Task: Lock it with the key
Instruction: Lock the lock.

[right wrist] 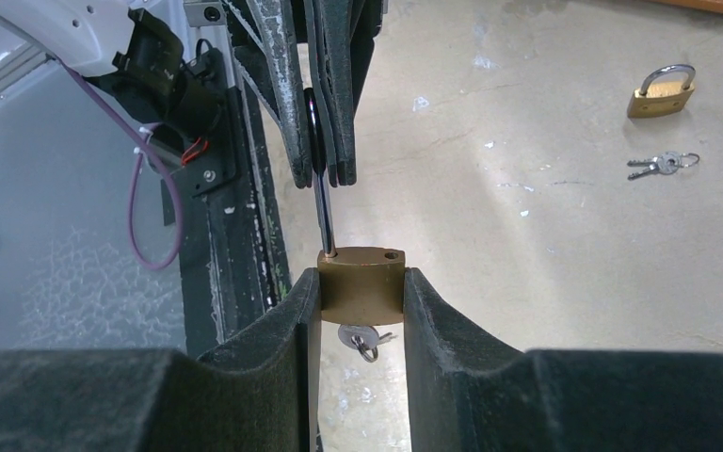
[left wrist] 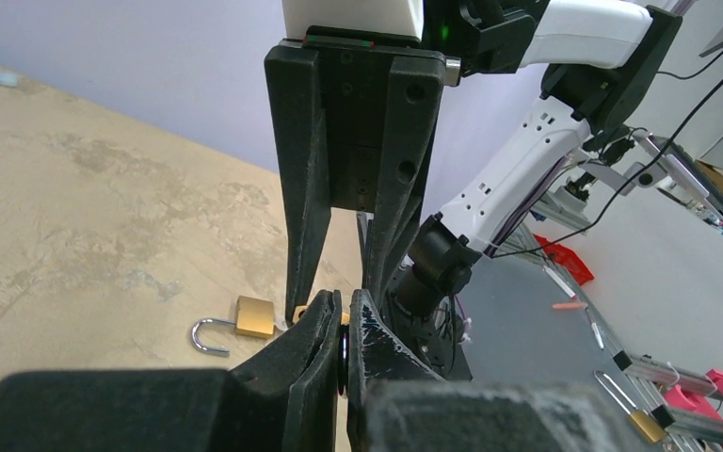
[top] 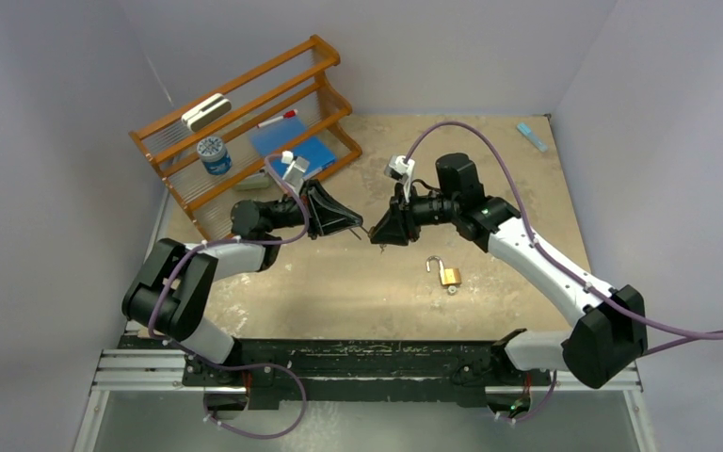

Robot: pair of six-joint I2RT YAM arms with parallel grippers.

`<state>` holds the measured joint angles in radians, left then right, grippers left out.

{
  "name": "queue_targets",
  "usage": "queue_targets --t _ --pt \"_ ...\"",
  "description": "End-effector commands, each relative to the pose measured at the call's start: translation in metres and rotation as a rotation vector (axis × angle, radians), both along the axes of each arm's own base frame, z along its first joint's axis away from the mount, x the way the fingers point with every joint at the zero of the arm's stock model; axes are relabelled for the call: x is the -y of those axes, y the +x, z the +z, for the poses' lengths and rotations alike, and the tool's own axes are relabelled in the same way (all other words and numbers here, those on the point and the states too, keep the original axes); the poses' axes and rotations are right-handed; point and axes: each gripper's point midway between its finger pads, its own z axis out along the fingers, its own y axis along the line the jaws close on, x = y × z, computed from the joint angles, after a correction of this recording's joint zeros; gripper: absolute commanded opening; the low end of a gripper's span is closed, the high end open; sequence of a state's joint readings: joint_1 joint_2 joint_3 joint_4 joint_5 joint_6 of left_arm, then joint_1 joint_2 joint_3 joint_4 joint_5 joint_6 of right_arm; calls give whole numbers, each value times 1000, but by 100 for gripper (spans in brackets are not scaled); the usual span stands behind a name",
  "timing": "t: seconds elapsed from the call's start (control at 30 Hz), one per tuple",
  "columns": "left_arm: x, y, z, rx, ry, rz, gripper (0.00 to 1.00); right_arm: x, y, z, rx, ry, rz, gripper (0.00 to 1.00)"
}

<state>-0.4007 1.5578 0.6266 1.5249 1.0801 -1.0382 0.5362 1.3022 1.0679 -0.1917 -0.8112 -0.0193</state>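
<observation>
A brass padlock [right wrist: 361,287] hangs above the table, my right gripper [right wrist: 361,281] shut on the sides of its body. The key [right wrist: 358,337] sticks out of the underside with a small ring on it. One leg of the steel shackle [right wrist: 325,221] rises from the left hole; the right hole is bare. My left gripper [right wrist: 325,174] is shut on the shackle's upper part. In the top view the left gripper [top: 364,226] and right gripper [top: 377,234] meet tip to tip mid-table. In the left wrist view the left gripper [left wrist: 344,306] pinches a dark rod just below the right fingers [left wrist: 303,207].
A second brass padlock [top: 448,275] with its shackle swung open lies on the table beside loose keys [right wrist: 664,165]. A wooden rack [top: 245,122] at the back left holds a blue tin [top: 214,155] and a blue pad [top: 292,141]. A small blue item [top: 531,137] lies at the far right.
</observation>
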Motion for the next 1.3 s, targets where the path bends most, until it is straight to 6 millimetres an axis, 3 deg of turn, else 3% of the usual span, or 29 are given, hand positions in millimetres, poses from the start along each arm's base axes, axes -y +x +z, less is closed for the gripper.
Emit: queue_targets --t 0.0,0.1,0.13,0.17,0.23,0.3,0.33,0.47,0.63,0.93,1.27 --pt "0 -21 26 210 -72 -52 0 -5 6 39 94 70 18 0" --pt "0 -20 30 215 -80 -44 0 -4 6 44 108 83 17 2" --pt "0 -19 32 219 -88 -36 0 -4 6 47 115 89 17 20" --pt "0 -18 35 221 -96 -27 0 -4 7 49 120 92 11 44" --pt "-1 -9 45 212 -127 22 0 -2 12 54 155 97 -18 74" --pt "-2 -1 52 209 -147 68 0 0 16 61 191 112 -53 94" --pt "-3 3 56 209 -159 95 0 2 18 65 207 124 -82 98" --pt "-7 21 68 225 -151 237 0 12 23 86 348 225 -184 99" --pt "-22 41 78 260 -104 444 0 23 6 117 515 403 -210 99" --pt "-39 36 107 287 -174 544 0 13 -6 107 423 466 -26 99" --pt "-47 33 115 303 -193 589 0 5 7 112 415 513 9 98"
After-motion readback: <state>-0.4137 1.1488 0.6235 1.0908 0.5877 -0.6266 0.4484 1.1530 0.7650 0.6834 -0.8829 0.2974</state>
